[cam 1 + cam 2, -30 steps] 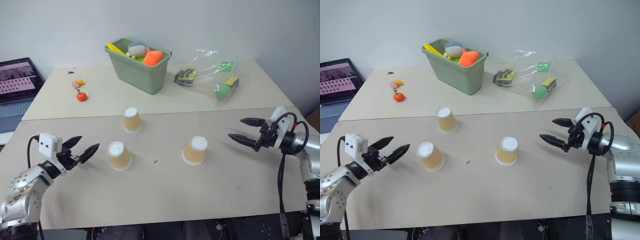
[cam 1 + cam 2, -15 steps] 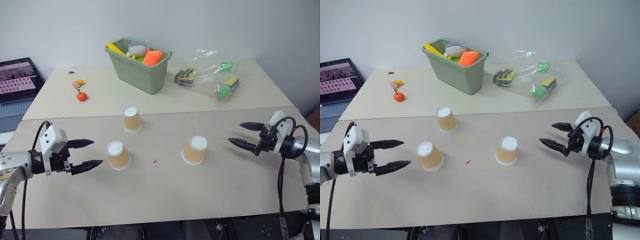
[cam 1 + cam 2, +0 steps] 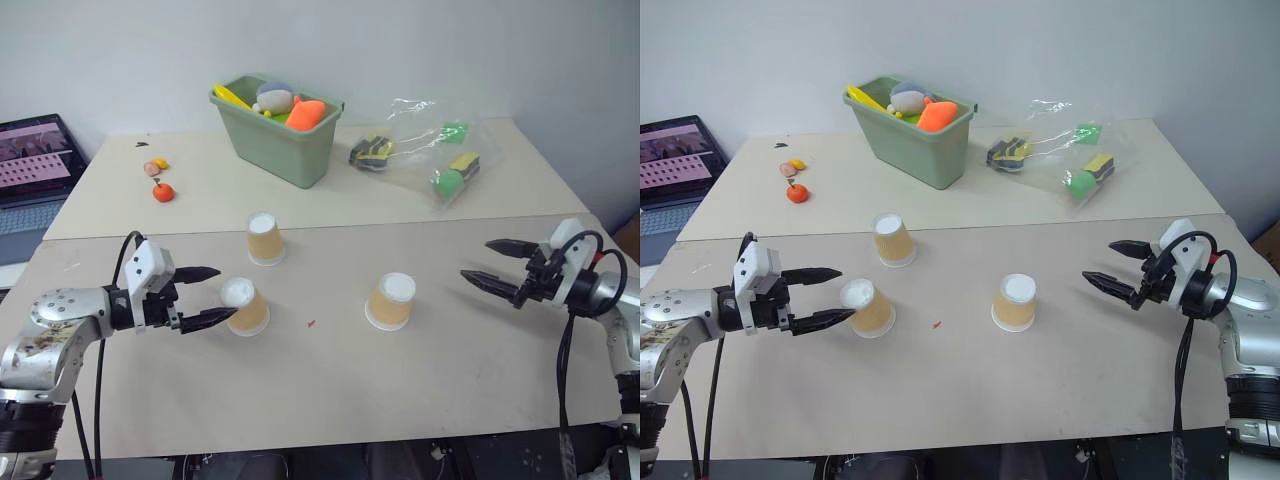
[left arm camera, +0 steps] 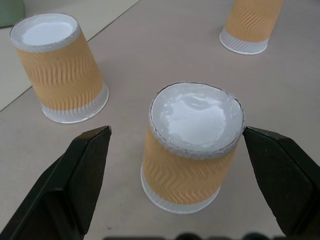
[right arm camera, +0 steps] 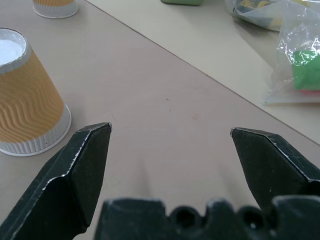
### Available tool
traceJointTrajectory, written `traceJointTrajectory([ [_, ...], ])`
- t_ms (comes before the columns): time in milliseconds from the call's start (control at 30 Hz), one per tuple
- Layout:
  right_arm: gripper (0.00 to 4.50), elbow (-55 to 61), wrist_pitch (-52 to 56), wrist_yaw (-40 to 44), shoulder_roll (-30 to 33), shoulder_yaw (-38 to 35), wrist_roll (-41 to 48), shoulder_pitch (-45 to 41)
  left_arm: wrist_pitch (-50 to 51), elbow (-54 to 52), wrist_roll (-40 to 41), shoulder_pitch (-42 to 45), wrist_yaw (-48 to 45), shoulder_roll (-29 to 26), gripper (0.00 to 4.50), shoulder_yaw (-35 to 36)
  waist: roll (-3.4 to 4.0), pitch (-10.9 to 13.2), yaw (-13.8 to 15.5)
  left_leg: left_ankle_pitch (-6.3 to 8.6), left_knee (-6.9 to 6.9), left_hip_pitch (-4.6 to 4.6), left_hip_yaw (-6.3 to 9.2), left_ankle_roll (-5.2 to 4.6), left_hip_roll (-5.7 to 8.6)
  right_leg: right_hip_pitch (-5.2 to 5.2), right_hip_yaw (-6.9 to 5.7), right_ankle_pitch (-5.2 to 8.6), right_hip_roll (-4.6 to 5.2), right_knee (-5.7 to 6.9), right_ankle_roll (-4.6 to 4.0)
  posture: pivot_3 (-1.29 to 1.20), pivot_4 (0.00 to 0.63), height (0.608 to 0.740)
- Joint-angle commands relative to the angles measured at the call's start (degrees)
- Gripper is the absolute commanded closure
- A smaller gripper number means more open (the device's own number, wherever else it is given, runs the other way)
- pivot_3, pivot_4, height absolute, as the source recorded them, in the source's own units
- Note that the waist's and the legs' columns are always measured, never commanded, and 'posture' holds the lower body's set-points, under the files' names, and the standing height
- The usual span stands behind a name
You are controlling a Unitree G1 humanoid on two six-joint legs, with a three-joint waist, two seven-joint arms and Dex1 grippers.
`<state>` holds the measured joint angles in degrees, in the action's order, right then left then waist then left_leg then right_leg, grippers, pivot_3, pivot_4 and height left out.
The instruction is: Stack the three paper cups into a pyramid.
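Left wrist view: left pincer (image 4: 175, 145) wide open astride cup (image 4: 190, 150), one finger touching.

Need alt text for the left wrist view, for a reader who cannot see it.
An upside-down tan-orange paper cup stands between the open left pincer fingers, touched by one. Two more inverted cups stand beyond on the beige table, one nearby and one farther off.
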<state>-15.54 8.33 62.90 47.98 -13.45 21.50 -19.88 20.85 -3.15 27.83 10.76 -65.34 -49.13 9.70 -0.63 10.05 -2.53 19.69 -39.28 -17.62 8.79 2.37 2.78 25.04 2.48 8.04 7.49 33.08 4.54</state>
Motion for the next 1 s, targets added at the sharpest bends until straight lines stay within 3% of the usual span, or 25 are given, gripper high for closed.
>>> traceJointTrajectory([
  [33,0.02,1.60,0.31,-0.43,1.13,-2.14,1.03,-0.58,-1.90,0.46,-1.22,1.56,-0.10,0.55,0.00,-0.77,0.00,0.00,0.01,0.00,0.00,0.00,0.00,0.00,0.00,0.00,0.00,0.00,0.00,0.00,0.00,0.00,0.150,0.740],
  [267,0.02,2.13,1.09,-0.47,1.27,-2.62,1.31,-1.03,1.33,-4.91,1.48,1.19,-0.97,0.81,0.00,-1.44,0.00,0.00,-0.04,0.00,0.00,-0.01,0.00,0.00,0.00,0.00,0.00,0.00,0.00,-0.01,0.00,0.00,0.150,0.740],
  [533,0.02,2.46,1.20,-0.86,0.83,-2.52,1.24,-0.97,-0.30,-2.43,-0.56,2.90,-0.12,2.81,0.00,-3.33,0.00,0.00,-0.07,-0.01,0.00,0.00,0.00,0.02,0.00,-0.01,0.01,0.00,0.00,0.01,0.00,0.00,0.150,0.740],
  [633,0.00,2.62,1.25,-1.23,0.76,-2.66,1.29,-0.74,-0.65,-1.14,-0.54,3.30,-0.25,3.19,0.75,-3.00,-0.01,0.00,-0.07,-0.01,0.00,0.00,0.00,0.02,0.00,0.00,0.01,0.00,0.00,0.01,0.00,0.00,0.150,0.740],
  [733,0.00,2.30,1.26,-1.47,0.85,-3.00,1.42,-0.77,-1.19,0.19,-2.39,4.06,0.91,3.60,1.78,-3.84,0.00,0.00,0.00,-0.01,0.00,0.00,0.00,0.02,0.00,-0.01,0.01,0.00,0.00,0.01,0.00,0.00,0.150,0.740],
  [1000,0.00,1.32,1.12,-1.57,0.55,-2.13,1.04,-2.33,-3.15,1.66,-4.56,11.84,0.70,9.27,1.80,-9.88,-0.01,0.00,0.36,-0.04,-0.01,-0.02,0.00,0.07,0.02,-0.03,0.02,-0.02,0.00,-0.01,0.00,0.00,0.150,0.740],
])
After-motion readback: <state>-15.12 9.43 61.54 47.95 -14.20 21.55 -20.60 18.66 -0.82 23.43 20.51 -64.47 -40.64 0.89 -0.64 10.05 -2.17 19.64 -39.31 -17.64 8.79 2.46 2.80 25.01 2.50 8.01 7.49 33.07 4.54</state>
